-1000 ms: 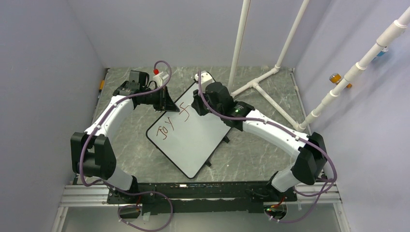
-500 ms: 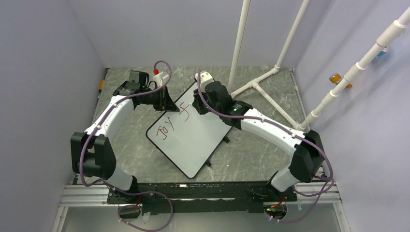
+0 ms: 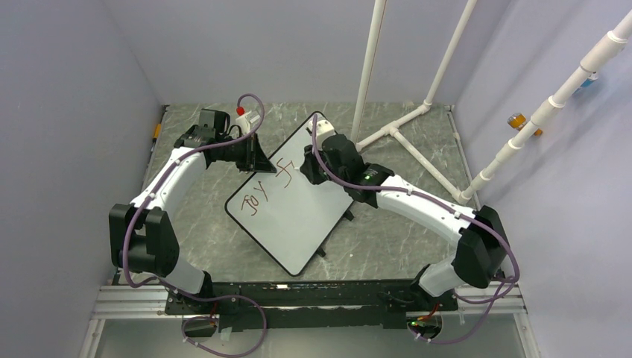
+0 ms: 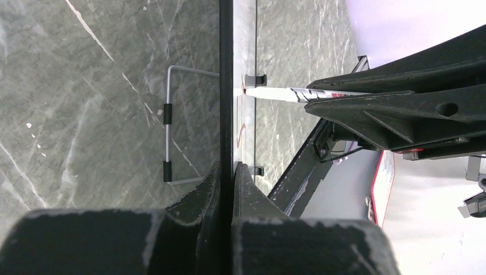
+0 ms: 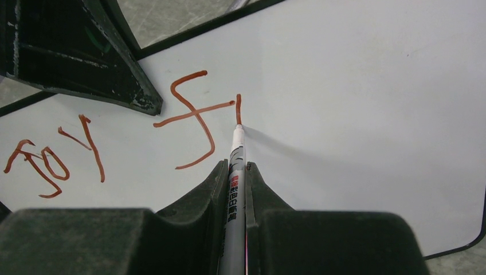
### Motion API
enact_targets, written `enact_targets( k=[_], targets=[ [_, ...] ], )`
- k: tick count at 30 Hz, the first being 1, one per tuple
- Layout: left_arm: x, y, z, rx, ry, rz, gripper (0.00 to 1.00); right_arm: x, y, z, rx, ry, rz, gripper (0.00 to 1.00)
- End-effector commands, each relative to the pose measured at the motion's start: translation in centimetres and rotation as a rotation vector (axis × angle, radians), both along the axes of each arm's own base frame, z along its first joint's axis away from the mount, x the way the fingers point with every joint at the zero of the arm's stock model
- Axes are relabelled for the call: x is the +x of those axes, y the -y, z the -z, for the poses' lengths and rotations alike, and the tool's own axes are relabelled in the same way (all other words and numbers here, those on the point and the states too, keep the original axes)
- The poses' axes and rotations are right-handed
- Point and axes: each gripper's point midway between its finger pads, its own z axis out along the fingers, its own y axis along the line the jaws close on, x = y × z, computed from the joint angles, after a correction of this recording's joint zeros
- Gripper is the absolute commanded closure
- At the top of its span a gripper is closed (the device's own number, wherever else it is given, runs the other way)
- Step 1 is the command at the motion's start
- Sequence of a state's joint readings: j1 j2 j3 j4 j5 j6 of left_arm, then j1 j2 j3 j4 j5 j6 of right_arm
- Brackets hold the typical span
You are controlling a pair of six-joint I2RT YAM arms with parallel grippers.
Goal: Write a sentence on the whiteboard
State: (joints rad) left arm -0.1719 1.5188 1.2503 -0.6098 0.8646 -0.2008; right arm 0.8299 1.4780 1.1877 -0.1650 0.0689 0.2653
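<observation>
One whiteboard (image 3: pixel 298 224) stands propped askew on the table (image 3: pixel 186 201), with white pipes (image 3: pixel 369 67) standing beyond its far corner. One marker (image 5: pixel 236 146), pinched tight in the right gripper (image 5: pixel 235 166), touches the sentence (image 5: pixel 189 120): "Joy", then a few strokes. The left gripper (image 4: pixel 226 169) clamps the board's left edge. The right gripper has slid nearer, uncovering that corner.
</observation>
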Motion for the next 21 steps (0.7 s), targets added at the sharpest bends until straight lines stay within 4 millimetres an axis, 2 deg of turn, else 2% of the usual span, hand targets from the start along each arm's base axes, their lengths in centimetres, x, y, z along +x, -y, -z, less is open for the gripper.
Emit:
enact_targets(
  k=[1,10,16,21],
  targets=[
    [1.4,-0.2,-2.4,0.032,0.197,0.012,1.00,-0.8,0.2,0.6,0.009,-0.034,-0.009,1.00],
    [1.5,-0.3,-2.2,0.037,0.192,0.009,1.00,-1.0,0.2,-3.9,0.081,0.031,-0.019,1.00],
    [1.5,-0.3,-2.2,0.037,0.192,0.010,1.00,0.3,-0.2,-5.9,0.108,0.084,0.013,1.00],
    [1.4,-0.3,-2.1,0.039,0.191,0.011,1.00,1.8,-1.1,-6.6,0.114,0.101,0.035,1.00]
  ],
)
